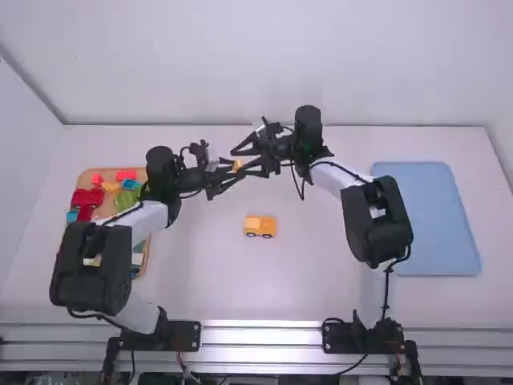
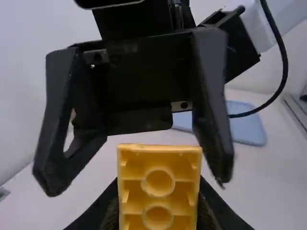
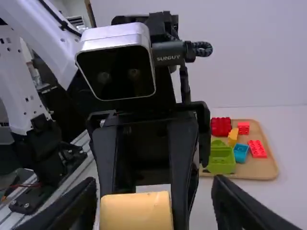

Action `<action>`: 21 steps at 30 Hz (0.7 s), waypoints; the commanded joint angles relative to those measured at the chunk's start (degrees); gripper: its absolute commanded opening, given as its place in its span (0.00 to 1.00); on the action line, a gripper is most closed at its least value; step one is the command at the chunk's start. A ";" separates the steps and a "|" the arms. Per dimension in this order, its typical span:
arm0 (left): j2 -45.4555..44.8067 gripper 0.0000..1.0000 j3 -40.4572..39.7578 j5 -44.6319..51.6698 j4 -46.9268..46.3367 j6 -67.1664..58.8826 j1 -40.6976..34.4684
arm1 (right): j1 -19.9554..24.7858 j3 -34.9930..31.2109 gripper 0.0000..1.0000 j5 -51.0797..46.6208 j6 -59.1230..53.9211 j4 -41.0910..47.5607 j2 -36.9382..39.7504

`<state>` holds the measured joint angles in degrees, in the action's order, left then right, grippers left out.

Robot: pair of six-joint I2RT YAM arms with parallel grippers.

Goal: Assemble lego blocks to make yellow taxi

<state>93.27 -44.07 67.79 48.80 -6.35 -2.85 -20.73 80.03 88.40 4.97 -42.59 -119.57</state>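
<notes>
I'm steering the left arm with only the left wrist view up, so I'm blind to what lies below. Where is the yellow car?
Observer: In the high view, the yellow car stands on the table, between the two arms.
Operator: Which side of it faces the arm bases?
Observer: The side showing two dark wheels.
Operator: And the loose blocks, any small red ones?
Observer: Yes. In the right wrist view, a red studded block lies beside a blue one on the wooden tray.
</notes>
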 commanded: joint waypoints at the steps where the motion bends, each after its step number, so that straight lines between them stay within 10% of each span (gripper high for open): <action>1: 0.26 0.06 -0.44 1.81 1.44 1.05 0.22 | 0.07 1.75 0.59 0.96 0.83 -0.24 -0.66; 15: 0.26 0.11 -0.42 0.13 6.38 5.55 0.26 | 0.09 1.75 0.28 0.94 1.03 -2.14 -0.66; 19: 0.26 0.28 -0.44 0.11 7.78 5.51 -0.07 | -0.48 1.75 0.23 0.92 1.18 -3.67 -0.66; 21: 0.26 0.61 -0.44 0.09 9.03 5.53 -0.09 | -0.72 1.79 0.23 0.92 1.38 -5.62 -0.66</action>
<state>93.65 -44.07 66.78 56.01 -0.23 -2.68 -20.84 80.73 89.03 5.58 -47.16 -119.57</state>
